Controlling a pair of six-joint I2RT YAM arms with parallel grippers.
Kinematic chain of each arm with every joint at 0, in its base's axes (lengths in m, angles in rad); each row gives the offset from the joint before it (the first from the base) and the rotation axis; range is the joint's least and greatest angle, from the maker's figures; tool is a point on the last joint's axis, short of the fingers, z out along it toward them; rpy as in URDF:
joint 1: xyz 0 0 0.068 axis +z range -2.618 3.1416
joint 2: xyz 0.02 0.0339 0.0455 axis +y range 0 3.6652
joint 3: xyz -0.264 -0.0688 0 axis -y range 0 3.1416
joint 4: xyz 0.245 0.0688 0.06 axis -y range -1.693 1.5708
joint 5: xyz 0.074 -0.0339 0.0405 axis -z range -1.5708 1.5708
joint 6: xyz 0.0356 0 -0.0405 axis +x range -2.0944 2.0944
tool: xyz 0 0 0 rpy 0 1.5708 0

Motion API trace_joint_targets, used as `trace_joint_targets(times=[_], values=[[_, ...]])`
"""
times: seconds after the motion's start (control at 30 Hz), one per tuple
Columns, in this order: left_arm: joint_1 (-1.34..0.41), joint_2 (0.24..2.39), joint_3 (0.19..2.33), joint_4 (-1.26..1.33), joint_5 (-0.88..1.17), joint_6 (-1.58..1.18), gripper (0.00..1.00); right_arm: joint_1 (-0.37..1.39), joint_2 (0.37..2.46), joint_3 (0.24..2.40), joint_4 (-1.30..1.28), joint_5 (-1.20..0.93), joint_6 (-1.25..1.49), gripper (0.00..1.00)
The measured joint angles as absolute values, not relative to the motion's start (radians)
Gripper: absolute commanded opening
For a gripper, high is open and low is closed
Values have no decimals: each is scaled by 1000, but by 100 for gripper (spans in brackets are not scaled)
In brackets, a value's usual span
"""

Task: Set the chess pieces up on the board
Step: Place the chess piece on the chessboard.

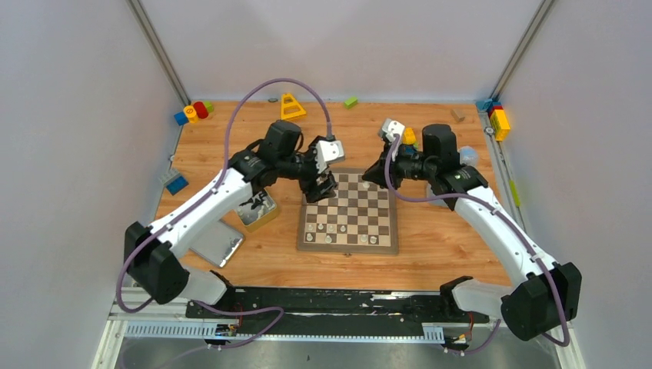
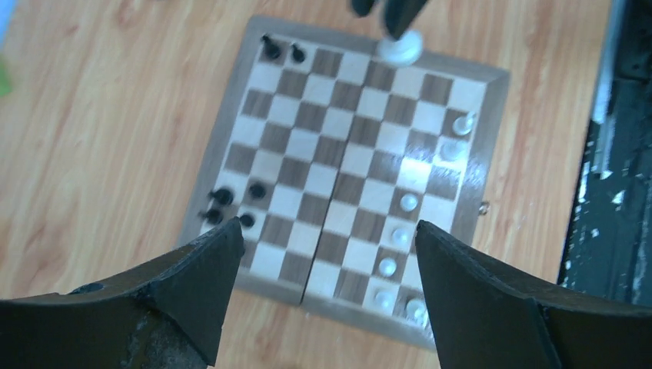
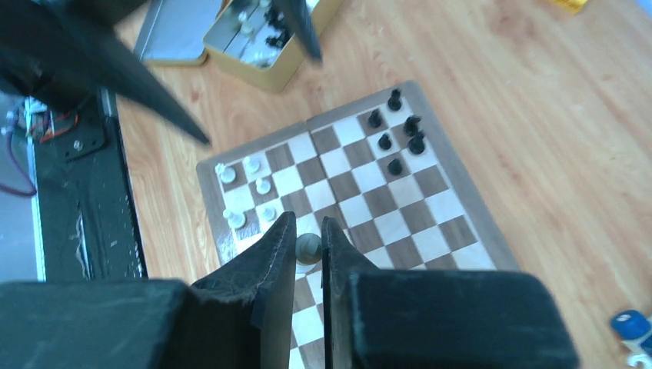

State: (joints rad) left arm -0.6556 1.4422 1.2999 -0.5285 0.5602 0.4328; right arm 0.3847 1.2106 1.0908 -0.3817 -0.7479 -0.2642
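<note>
Left gripper (image 2: 329, 231): my jaws stood spread wide with nothing between them, hanging above the board's far-left part.
Right gripper (image 3: 308, 223): my fingers were clenched on one small pale silvery-white chess piece (image 3: 308, 247).
Held piece: it hung at my fingertips over the far middle of the board; its base was well clear of the wood.
Board: the flat square wooden chessboard with dark brown and cream checks (image 1: 361, 207) lay on the light wooden table (image 1: 438, 231), between my two arms.
Black chess pieces (image 2: 223, 196): a few tiny dark figurines stood on the far rows.
Pale chess pieces (image 1: 330, 228): several stood on the two near rows.
Tin: an open metal tin with gold sides (image 3: 277, 69) sat just left of the board, more small pieces inside it.
Lid: a flat silver lid (image 1: 217, 242) lay beside the tin, nearer my left base.
Toy blocks: colourful plastic blocks (image 1: 192, 111) sat along the table's far edge, well apart from the board.
</note>
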Motion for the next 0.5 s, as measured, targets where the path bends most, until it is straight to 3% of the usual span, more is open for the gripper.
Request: trace_joint_targets(times=[0.2,0.5], values=[[-556,1265,1232,-593,451,457,99,469,1213,950,-373,-769,-342,0],[-495,1093,1201,-645,301,450,100,692,1316,818,-290,-724,-403,0]])
